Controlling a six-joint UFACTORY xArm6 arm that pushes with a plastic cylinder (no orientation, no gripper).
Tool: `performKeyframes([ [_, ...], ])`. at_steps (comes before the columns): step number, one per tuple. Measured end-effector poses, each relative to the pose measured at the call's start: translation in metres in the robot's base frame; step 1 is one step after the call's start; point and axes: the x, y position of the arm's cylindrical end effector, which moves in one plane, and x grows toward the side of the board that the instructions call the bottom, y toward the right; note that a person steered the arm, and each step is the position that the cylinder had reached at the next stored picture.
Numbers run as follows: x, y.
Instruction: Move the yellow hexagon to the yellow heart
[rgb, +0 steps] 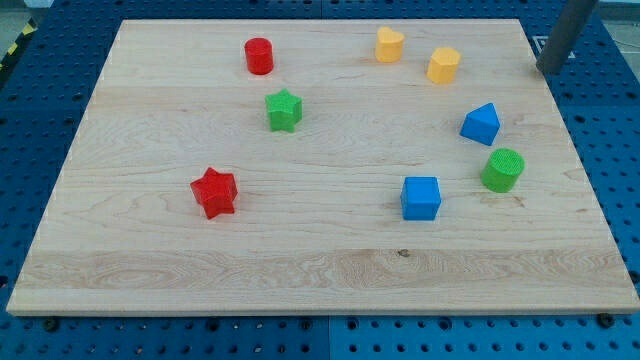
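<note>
- Camera view, and here's my tip (546, 72) at the upper right of the frame, just off the right edge of the wooden board (320, 270), over the blue perforated table (610, 120).
- I carry no pincer at all, only a straight dark rod, so there is nothing to open or clench; the rod touches no block.
- The yellow hexagon (444, 65) sits in the upper right part of the board, to the left of my tip and clear of it.
- The yellow heart (389, 45) lies just beside the hexagon, up and to its left, near the board's top edge; a narrow strip of bare wood shows between the two, so they are apart.
- Below the hexagon, toward the right edge, comes a blue block (481, 123) with slanted faces; I cannot make out its exact shape.
- Right under that one stands a green cylinder (502, 169), near it but not touching.
- Left of the cylinder, a little lower, sits the blue cube (421, 197).
- Over in the upper left-centre there's the red cylinder (259, 56), and the green star (284, 110) just below and right of it.
- The red star (214, 192) stands alone at the lower left, well apart from everything else.
</note>
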Motion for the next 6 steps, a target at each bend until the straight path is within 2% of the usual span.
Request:
performKeyframes([
  [6, 0.013, -0.148],
])
